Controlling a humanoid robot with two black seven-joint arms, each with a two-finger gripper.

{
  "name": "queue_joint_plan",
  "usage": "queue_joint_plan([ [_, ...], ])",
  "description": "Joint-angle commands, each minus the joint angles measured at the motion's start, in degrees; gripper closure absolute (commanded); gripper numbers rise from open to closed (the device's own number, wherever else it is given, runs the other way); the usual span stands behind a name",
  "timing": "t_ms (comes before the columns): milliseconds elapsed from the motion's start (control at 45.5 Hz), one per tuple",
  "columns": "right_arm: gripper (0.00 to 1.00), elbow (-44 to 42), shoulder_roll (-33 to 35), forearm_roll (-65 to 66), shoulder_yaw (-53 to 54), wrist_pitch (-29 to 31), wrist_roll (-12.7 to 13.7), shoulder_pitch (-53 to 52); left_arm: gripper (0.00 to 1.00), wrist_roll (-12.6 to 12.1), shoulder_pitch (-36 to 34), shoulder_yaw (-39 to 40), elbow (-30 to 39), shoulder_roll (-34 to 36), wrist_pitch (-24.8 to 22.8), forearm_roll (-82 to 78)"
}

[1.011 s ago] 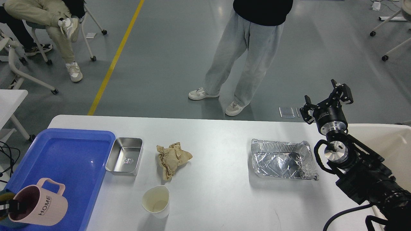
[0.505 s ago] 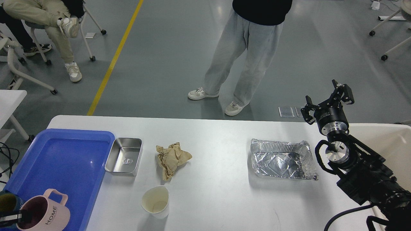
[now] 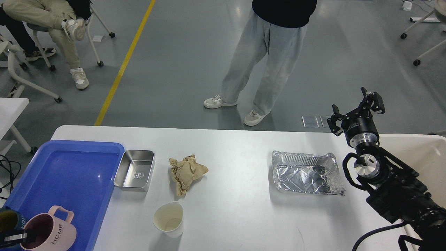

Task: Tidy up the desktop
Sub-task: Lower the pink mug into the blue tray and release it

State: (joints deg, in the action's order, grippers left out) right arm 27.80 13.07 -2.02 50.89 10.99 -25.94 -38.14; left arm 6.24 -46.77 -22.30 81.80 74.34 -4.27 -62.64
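Note:
The white desktop holds a crumpled brown paper, a paper cup standing upright, a crushed foil tray and a small steel tin. A pink "HOME" mug stands in the near corner of the blue tray. My left gripper shows only at the bottom left edge, with one finger across the mug's rim. My right gripper is open and empty, held high past the table's far right edge, right of the foil tray.
An off-white bin stands at the table's right end beside my right arm. A person stands just beyond the far edge. Another sits on a chair at the far left.
The pink mug has come down and toward the bottom right, from tilted to upright, in the tray's near corner. My right gripper has barely shifted.

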Motion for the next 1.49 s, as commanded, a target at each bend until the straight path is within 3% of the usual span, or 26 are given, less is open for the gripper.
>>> queue_joint_plan([
  [0,0.00,-0.1,0.0,0.0,0.0,0.0,0.0,0.0,0.95,0.1,0.0,0.2,-0.5,-0.6,0.1,0.1],
  [330,0.00,0.0,0.1,0.0,0.0,0.0,0.0,0.0,0.85,0.0,0.0,0.1,-0.5,-1.8,0.0,0.2],
  [462,0.00,-0.1,0.1,0.0,0.0,0.0,0.0,0.1,0.64,0.0,0.0,0.3,-0.5,-1.8,0.1,0.2],
  [659,0.00,0.0,-0.1,0.0,0.0,0.0,-0.1,0.0,0.47,0.1,-0.2,0.3,-0.5,-1.5,0.1,0.2],
  [835,0.00,-0.1,-0.1,0.0,0.0,0.0,0.0,0.0,0.19,0.9,-0.3,0.6,0.1,-0.6,0.3,0.1],
  [923,0.00,0.0,-0.2,0.0,0.0,0.0,0.0,0.0,0.13,1.1,-0.3,0.6,1.0,1.0,0.4,0.1],
  [1099,0.00,0.1,-0.3,0.0,0.0,0.0,-0.1,0.0,0.06,2.1,-0.9,2.3,5.7,4.1,0.3,0.0],
  [1297,0.00,0.2,-0.3,0.0,-0.1,-0.1,0.0,0.0,0.04,8.6,-1.0,6.0,9.7,6.1,-0.3,0.1],
  [1473,0.00,0.2,-0.1,0.0,-0.1,-0.2,0.0,0.0,0.04,9.1,-1.5,7.8,10.3,6.3,-0.3,0.1],
])
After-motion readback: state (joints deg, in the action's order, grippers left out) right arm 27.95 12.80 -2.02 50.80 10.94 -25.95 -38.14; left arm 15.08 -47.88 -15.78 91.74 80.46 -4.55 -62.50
